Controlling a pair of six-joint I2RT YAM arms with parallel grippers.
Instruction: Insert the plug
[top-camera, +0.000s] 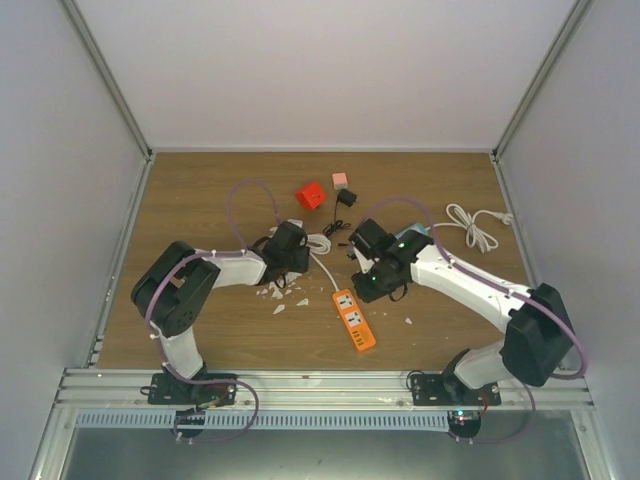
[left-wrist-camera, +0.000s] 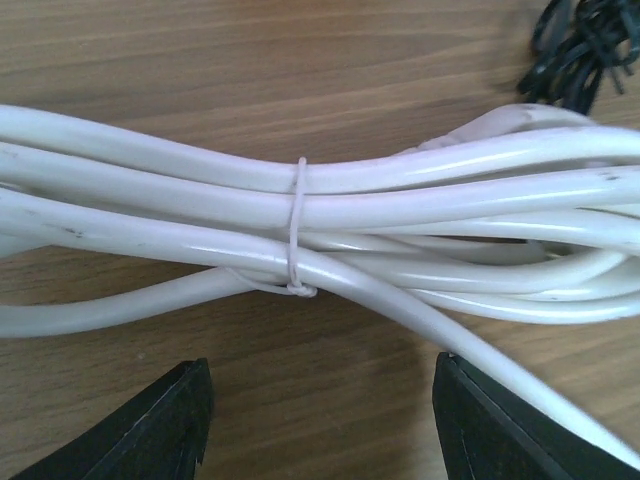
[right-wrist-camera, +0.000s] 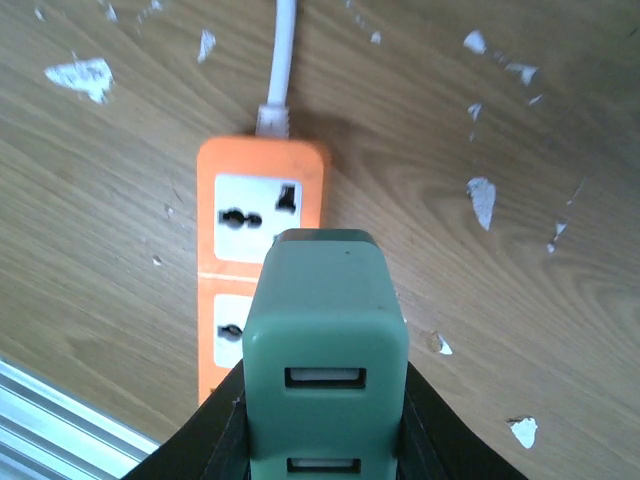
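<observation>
My right gripper (right-wrist-camera: 325, 430) is shut on a green USB charger plug (right-wrist-camera: 325, 345), its two USB ports facing the camera. The plug hangs above the orange power strip (right-wrist-camera: 255, 215), over the second socket; the top socket (right-wrist-camera: 258, 205) shows free. In the top view the strip (top-camera: 354, 319) lies at the table's middle front, with my right gripper (top-camera: 367, 278) just above its far end. My left gripper (left-wrist-camera: 320, 420) is open, its fingertips (left-wrist-camera: 160, 430) just short of the strip's bundled white cable (left-wrist-camera: 300, 210), tied with a thin white tie. In the top view it (top-camera: 290, 250) sits left of the strip.
White flakes (top-camera: 275, 295) lie scattered on the wooden table. A red block (top-camera: 310, 195), a pink cube (top-camera: 340, 180) and a black adapter with cord (top-camera: 345, 200) sit at the back. A loose white cable (top-camera: 475, 225) lies at the back right.
</observation>
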